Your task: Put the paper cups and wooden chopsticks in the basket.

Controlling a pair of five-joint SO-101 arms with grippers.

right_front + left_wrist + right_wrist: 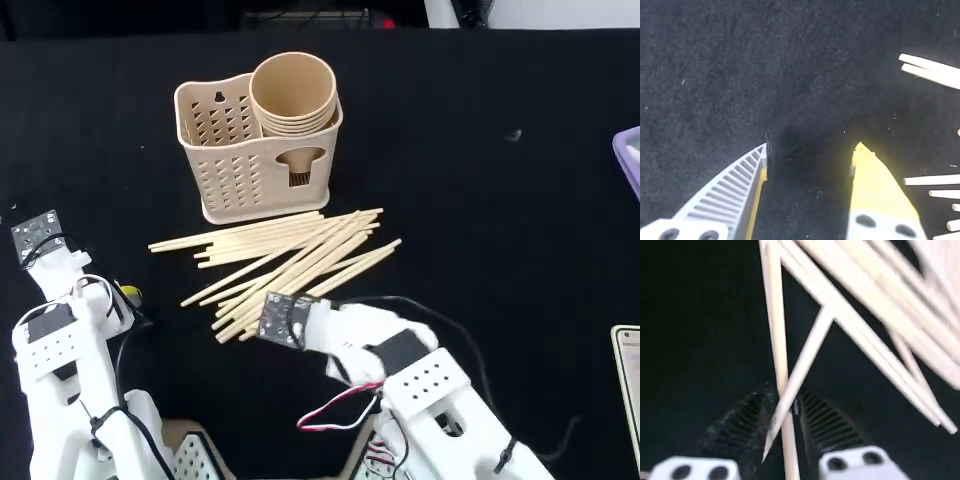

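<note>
At far left of the table (pixel 480 250), near the front edge: left tool (pixel 810 150), released, jaws spread wide, one ribbed grey and one yellow, both tips low over bare black cloth. Nothing between the jaws. Near that tool, to its side: loose stick ends, apart from both jaws.

Further right and toward the back: beige perforated basket (pixel 250 160), upright, two compartments. In the right-hand compartment: stack of paper cups (pixel 293 90), nested, mouth up, rising above the rim.

In front of the basket, flat on the table: wooden chopsticks (pixel 290 260), a loose fanned pile, some lined up side by side, others crossing at shallow angles. Near but not touching the basket base, as far as can be told.

At the front edge of the pile: right tool (pixel 786 395), clenched on one of the chopsticks, dark ribbed jaws close on either side of it. Across the gripped stick, just at the jaw tips: a second stick, lying at a slant.

At far right edge: purple object (pixel 630 150) toward the back, pale card (pixel 628 365) toward the front, both well apart from the pile.
</note>
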